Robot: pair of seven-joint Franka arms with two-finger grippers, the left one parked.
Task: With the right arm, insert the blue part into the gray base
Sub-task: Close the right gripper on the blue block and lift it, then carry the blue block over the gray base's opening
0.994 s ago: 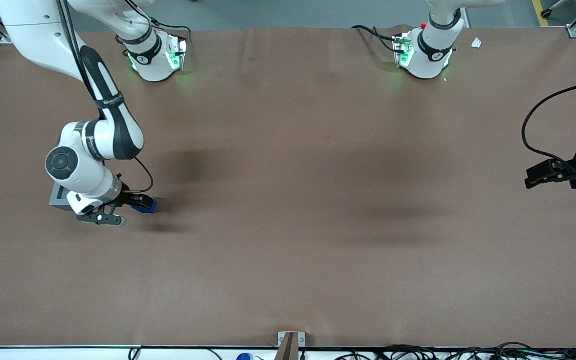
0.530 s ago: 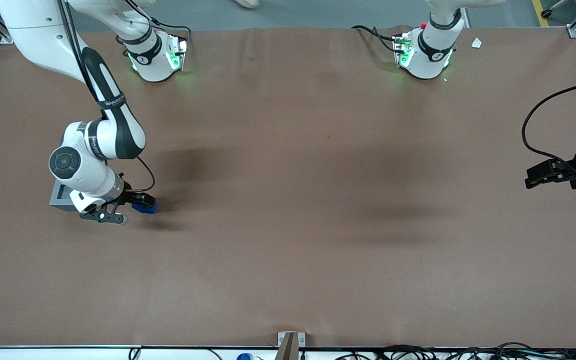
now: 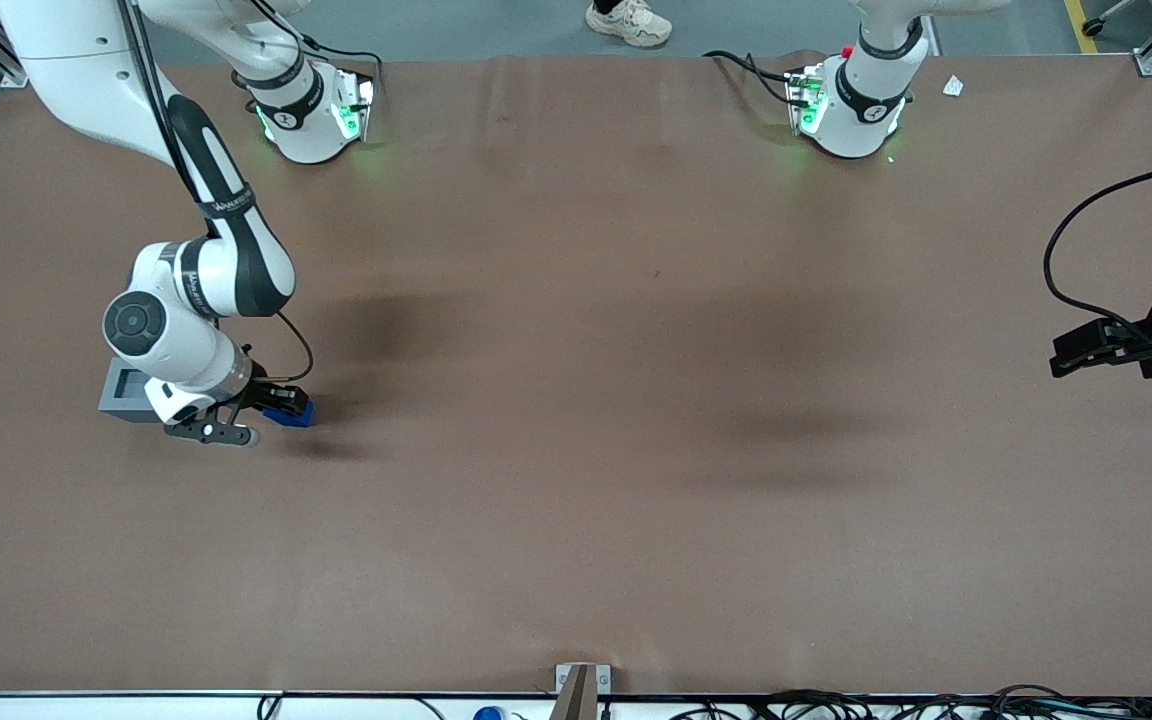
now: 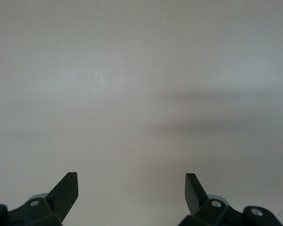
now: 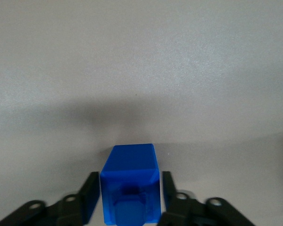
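The blue part (image 3: 300, 412) is a small bright blue block between the black fingers of my right gripper (image 3: 286, 404), which is closing on it just above the brown table. In the right wrist view the blue part (image 5: 130, 162) fills the gap between the two fingers (image 5: 91, 188), its raised stud facing the camera, and its shadow lies on the table under it. The gray base (image 3: 120, 391) stands on the table beside the gripper, toward the working arm's end. The white wrist (image 3: 181, 365) covers part of it. The base does not show in the right wrist view.
The two arm bases (image 3: 311, 110) (image 3: 851, 100) stand at the table's edge farthest from the front camera. A person's shoe (image 3: 628, 22) shows on the floor past that edge. A metal bracket (image 3: 581, 685) and cables lie at the near edge.
The right arm's wrist and elbow have shifted slightly toward the parked arm's end and away from the camera. The blue part has stayed between the gripper's fingers, hardly moving. A shoe has come into view.
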